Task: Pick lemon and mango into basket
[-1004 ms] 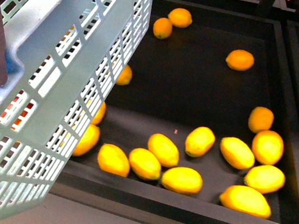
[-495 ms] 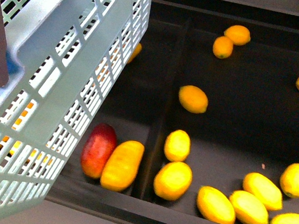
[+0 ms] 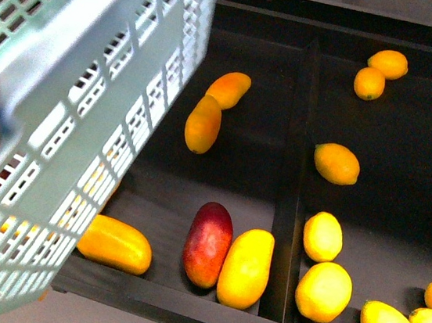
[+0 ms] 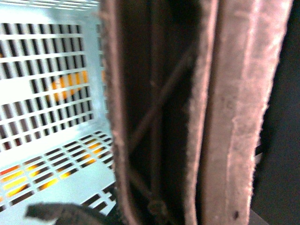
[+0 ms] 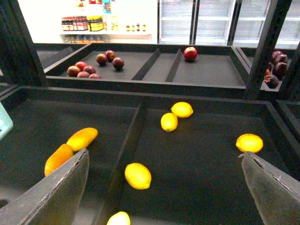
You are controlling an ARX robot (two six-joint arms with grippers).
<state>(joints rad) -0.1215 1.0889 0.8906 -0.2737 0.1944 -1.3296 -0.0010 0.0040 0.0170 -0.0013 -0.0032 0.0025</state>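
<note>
The basket (image 3: 90, 99) is pale teal plastic with a smooth, faintly shiny lattice, and its brown handle (image 4: 234, 117) looks worn, with fuzzy, frayed edges. The lemon (image 3: 336, 163), the mango (image 3: 245, 267) and the red mango (image 3: 207, 243) have smooth skin with a soft gloss, against the matt black desk (image 3: 238, 172). The right tool (image 5: 164, 154) has 2 dull dark grey fingers (image 5: 65, 192) with a rough, grainy face.

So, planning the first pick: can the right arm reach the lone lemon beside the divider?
Probably yes: the right gripper is open and the lemon lies ahead of it with nothing over or against it.
</note>
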